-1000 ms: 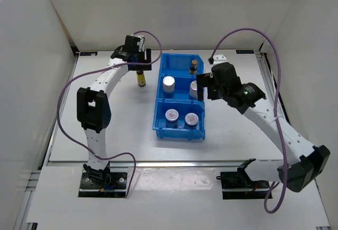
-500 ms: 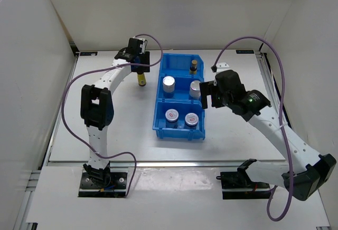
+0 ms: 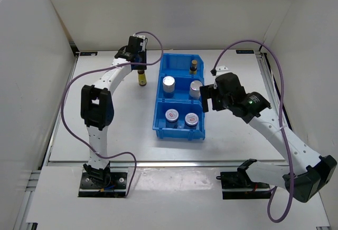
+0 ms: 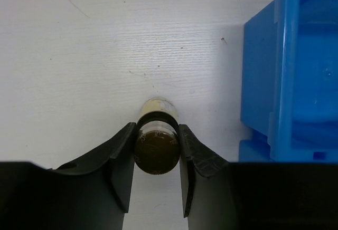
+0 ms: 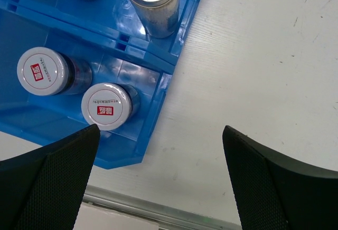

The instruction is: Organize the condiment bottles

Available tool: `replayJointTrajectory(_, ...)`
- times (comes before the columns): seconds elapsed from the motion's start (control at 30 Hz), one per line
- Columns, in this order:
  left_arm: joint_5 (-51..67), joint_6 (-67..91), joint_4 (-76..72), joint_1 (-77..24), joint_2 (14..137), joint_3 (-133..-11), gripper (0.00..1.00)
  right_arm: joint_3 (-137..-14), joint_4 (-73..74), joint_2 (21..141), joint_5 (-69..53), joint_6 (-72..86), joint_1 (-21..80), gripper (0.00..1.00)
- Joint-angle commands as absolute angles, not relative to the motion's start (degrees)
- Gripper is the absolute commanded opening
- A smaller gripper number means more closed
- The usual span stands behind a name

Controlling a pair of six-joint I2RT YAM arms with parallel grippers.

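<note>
A slim dark-brown bottle [image 3: 141,78] with a yellow label stands upright on the table, left of the blue bin [image 3: 158,120]. My left gripper [image 3: 140,69] is shut on its cap [image 4: 156,146] from above, both fingers pressed against its sides. A second brown bottle [image 3: 194,65] stands in the bin's far compartment. The middle compartment holds two silver-lidded cylinders [image 3: 168,84] [image 3: 196,88]. In the near one are two short jars [image 3: 172,115] [image 3: 191,119]. My right gripper [image 3: 207,98] hovers open and empty beside the bin's right wall, above the table.
White walls enclose the table on three sides. In the left wrist view the bin's wall [image 4: 296,82] is close on the right of the held bottle. In the right wrist view the bin's corner [image 5: 153,115] lies under the left finger, and the table's metal front rail [image 5: 158,209] runs below.
The left jaws have closed from open onto the brown bottle's cap. The right arm has drawn back a little from the bin toward the near side, still open.
</note>
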State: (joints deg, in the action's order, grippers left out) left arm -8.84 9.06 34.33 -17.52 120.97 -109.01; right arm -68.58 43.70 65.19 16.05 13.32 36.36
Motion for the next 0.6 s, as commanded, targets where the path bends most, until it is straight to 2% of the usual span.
replayJointTrajectory(0.0,-12.99,9.14,33.49,-18.71,113.91,-111.18,0.17,-67.76,43.95,63.46,15.38,13.01,36.21,1.00)
replayJointTrajectory(0.07,-15.37,9.14,33.49,-20.12,111.38,-111.79,0.11,-67.76,43.95,63.46,15.38,13.01,36.21,1.00)
replayJointTrajectory(0.27,-21.87,8.09,32.34,-23.72,106.35,-116.54,0.11,-67.24,44.47,62.93,15.91,13.01,36.21,1.00)
replayJointTrajectory(0.57,-20.84,6.24,24.53,-29.70,103.45,-116.28,0.11,-65.66,45.53,60.74,16.44,13.01,36.21,1.00)
